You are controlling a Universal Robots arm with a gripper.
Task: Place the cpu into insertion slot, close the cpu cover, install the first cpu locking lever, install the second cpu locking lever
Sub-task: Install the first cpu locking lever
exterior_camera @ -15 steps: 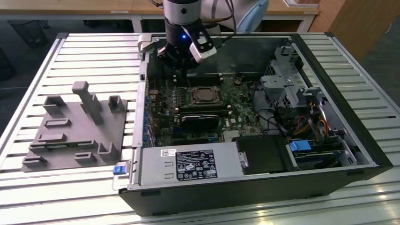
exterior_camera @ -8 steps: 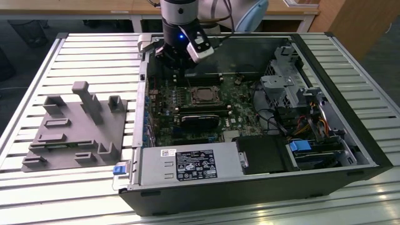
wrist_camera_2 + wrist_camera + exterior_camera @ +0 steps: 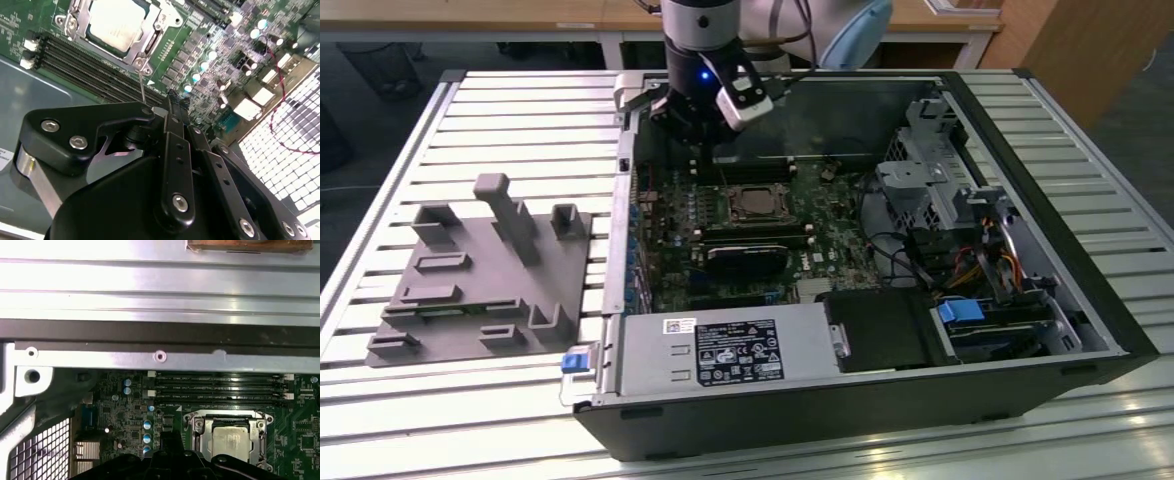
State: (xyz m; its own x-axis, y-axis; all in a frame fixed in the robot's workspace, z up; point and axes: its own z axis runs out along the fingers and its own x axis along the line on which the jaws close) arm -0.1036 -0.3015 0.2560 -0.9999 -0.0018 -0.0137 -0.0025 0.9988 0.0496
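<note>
The cpu (image 3: 117, 22) lies flat in the insertion slot (image 3: 754, 203) on the green board, its silver top (image 3: 230, 442) facing up. The silvery cpu cover (image 3: 227, 416) lies down around it as a frame (image 3: 148, 47). A thin wire locking lever (image 3: 142, 87) slants up from the socket's corner and ends right by my fingertips. My gripper (image 3: 167, 102) looks shut; I cannot tell whether the lever is pinched or only touched. In the exterior view the gripper (image 3: 703, 160) hangs inside the case, just beyond the socket toward the case's far wall.
The open computer case (image 3: 1107, 330) lies on a slatted metal table. Long black memory slots (image 3: 220, 387) run beside the socket. A black fan card (image 3: 747, 262), the power supply (image 3: 720, 350) and drive cages (image 3: 941, 170) crowd the case. A grey fixture (image 3: 480, 270) sits at the exterior view's left.
</note>
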